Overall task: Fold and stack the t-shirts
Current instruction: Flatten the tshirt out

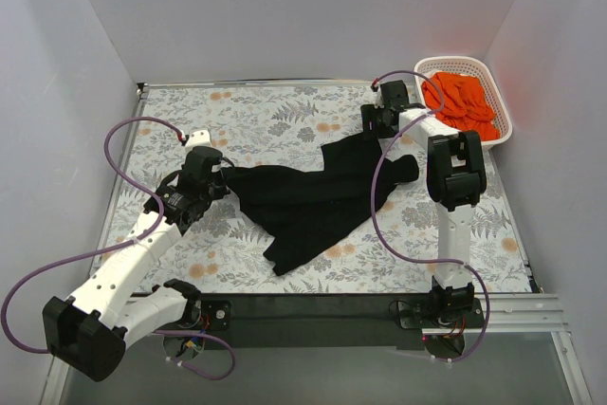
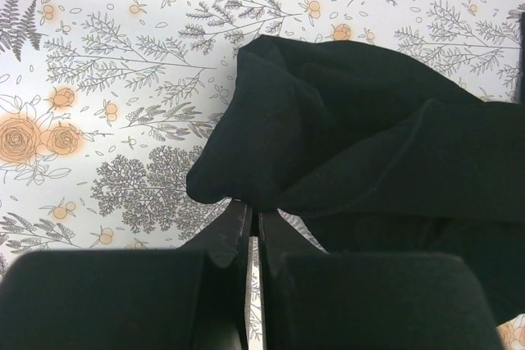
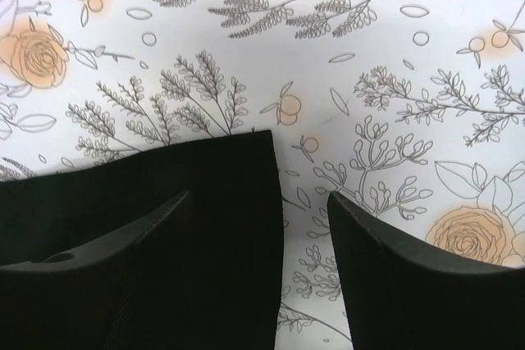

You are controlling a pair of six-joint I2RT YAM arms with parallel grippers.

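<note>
Floral table [image 1: 285, 111], top view: black tee [image 1: 303, 201] is spread rumpled left of the basket [image 1: 498, 101], and orange tees [image 1: 460, 101] are piled inside it. Left wrist: left gripper [image 2: 248, 217] is pinched closed on the tee's end far from the basket. Right wrist: right gripper [image 3: 258, 196] is spread wide at the basket-side end with nothing held, and the tee's edge is seen between its fingers.

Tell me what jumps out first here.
A black t-shirt sprawls crumpled across the middle of the floral table, the left gripper pinching its left end and the right gripper open at its far end. Bright orange t-shirts fill the white basket in the far right corner.
</note>
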